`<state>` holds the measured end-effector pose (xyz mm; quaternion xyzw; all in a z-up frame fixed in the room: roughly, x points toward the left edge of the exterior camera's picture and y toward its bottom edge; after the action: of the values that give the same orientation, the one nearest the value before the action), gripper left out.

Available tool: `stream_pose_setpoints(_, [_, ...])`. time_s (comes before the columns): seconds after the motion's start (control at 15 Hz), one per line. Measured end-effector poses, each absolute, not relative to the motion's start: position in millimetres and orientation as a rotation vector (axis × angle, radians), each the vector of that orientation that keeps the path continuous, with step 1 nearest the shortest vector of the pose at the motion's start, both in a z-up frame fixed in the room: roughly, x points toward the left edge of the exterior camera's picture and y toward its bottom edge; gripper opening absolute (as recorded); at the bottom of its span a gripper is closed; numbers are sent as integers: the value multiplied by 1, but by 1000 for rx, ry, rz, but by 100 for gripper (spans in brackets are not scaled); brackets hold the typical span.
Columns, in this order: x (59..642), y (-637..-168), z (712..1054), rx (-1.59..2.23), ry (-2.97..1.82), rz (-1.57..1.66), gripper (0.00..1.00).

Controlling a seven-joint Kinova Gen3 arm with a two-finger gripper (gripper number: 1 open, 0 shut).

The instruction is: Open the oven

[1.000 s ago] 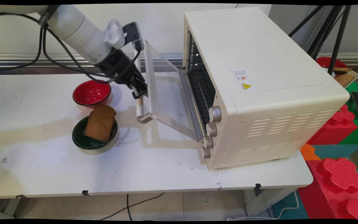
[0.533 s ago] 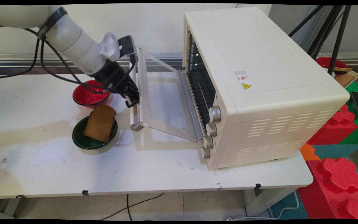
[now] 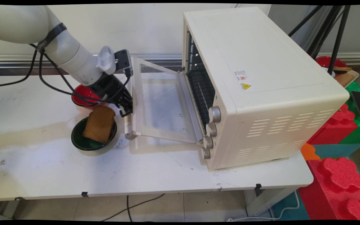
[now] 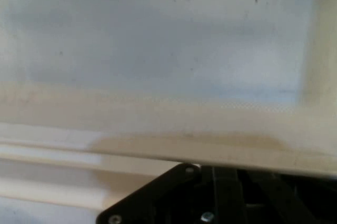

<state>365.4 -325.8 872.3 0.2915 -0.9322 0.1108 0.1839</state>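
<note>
A cream toaster oven (image 3: 261, 78) stands on the white table (image 3: 42, 175), its glass door (image 3: 161, 106) swung most of the way down to the left. My gripper (image 3: 126, 107) is shut on the door's handle (image 3: 128, 126) at the door's free edge. In the hand view the door glass (image 4: 158, 40) fills the picture and the handle bar (image 4: 158, 145) crosses just above the black linkage (image 4: 210, 197), hiding the fingertips. A green bowl (image 3: 83, 143) holding a slice of brown toast (image 3: 99, 123) sits just left of the handle. A red bowl (image 3: 79, 97) lies behind it, partly hidden by the arm.
Inside the oven a wire rack (image 3: 200, 90) shows. Several knobs (image 3: 212, 128) line the oven's near front edge. Red and green foam blocks (image 3: 339, 187) stand off the table's right end. Black tripod legs (image 3: 336, 37) and another red bowl (image 3: 327, 62) are at the back right.
My gripper has moved left and down with the handle. The oven door has swung further open, from steeply tilted to nearly flat.
</note>
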Motion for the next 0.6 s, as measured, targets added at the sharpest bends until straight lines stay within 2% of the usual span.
stream_pose_setpoints(0.6, [375,-325,843,835,-2663,295,0])
